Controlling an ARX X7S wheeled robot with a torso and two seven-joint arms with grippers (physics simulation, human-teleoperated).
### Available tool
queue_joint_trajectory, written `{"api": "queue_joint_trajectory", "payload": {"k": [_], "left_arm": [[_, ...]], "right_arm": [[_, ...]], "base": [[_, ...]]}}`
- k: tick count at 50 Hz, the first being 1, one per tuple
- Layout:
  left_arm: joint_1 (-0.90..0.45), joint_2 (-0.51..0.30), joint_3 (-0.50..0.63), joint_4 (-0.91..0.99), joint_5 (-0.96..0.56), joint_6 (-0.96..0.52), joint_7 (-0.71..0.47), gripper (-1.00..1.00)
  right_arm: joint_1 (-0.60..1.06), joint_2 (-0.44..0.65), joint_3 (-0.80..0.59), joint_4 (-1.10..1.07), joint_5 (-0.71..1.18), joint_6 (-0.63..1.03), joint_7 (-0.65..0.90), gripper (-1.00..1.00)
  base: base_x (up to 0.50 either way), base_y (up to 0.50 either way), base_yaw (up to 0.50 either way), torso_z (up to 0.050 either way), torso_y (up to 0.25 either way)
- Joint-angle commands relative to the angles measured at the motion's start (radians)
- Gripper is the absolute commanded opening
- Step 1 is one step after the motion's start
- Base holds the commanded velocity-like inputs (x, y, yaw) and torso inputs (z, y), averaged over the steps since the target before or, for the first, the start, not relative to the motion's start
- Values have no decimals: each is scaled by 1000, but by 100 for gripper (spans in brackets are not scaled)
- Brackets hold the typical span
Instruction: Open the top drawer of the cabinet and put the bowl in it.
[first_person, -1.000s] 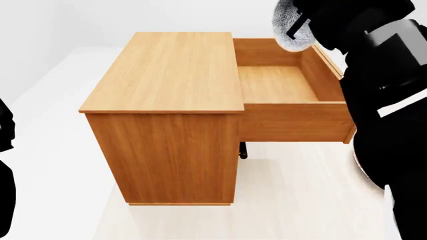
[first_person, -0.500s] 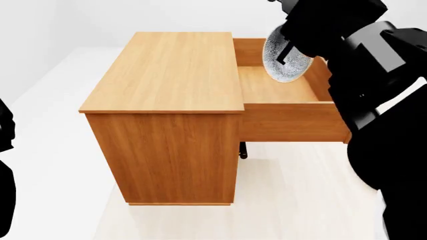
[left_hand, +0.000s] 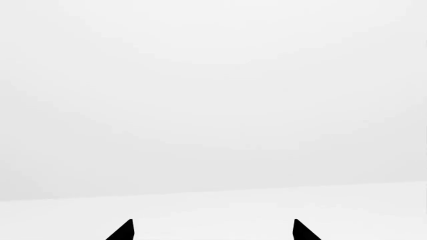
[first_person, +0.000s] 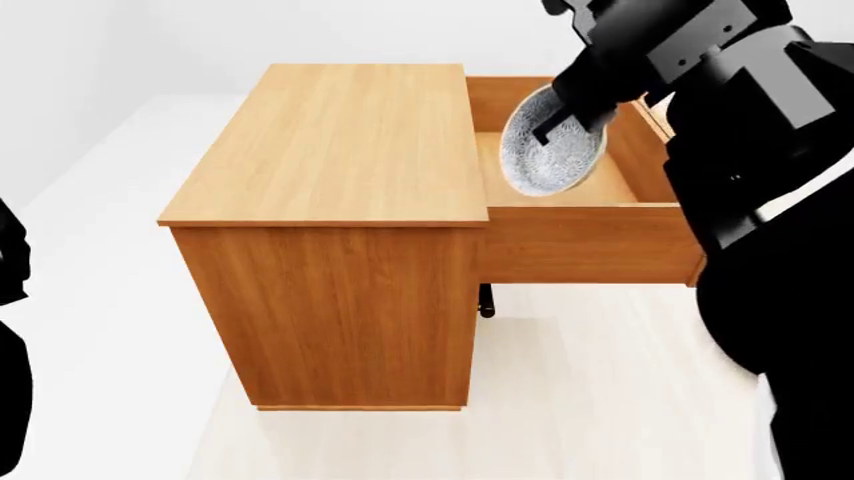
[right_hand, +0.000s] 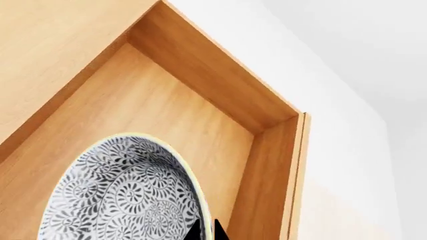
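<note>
Cabinet (first_person: 334, 230) stands centre on floor (first_person: 120, 300). Top drawer (first_person: 587, 235) pulled out to cabinet's right — open. Bowl (first_person: 550, 148) tilted, over drawer's inside, held in right gripper (first_person: 571, 115) — right arm (first_person: 761, 180) at right.

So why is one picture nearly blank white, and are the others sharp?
Left wrist view: only featureless white floor and wall, two black fingertips. Head view: crisp, the robot's arms pure black without shading. Right wrist view: sharp scrollwork on the black-patterned round bowl over the orange-brown wooden drawer, no glare.
</note>
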Motion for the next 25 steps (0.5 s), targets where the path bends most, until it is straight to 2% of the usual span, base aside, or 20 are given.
{"api": "queue_joint_trajectory", "payload": {"k": [1,6,13,25], "left_arm": [[2,-1,-4,0,0,7,8,100],[3,-1,-4,0,0,9,9,100],[5,-1,-2,0,1,11,8,100],[5,-1,-4,0,0,14,14,100]], "right_arm": [[-10,0,107,10,-60,38,35,-100],[-29,0,236,10,-167,46,63,-100],[-56,0,535,10,-355,63,124,-100],[-98,2,693,10,-455,50,169,-100]], "base": [[0,0,0,0,0],[0,0,0,0,0],[0,0,0,0,0],[0,0,0,0,0]]}}
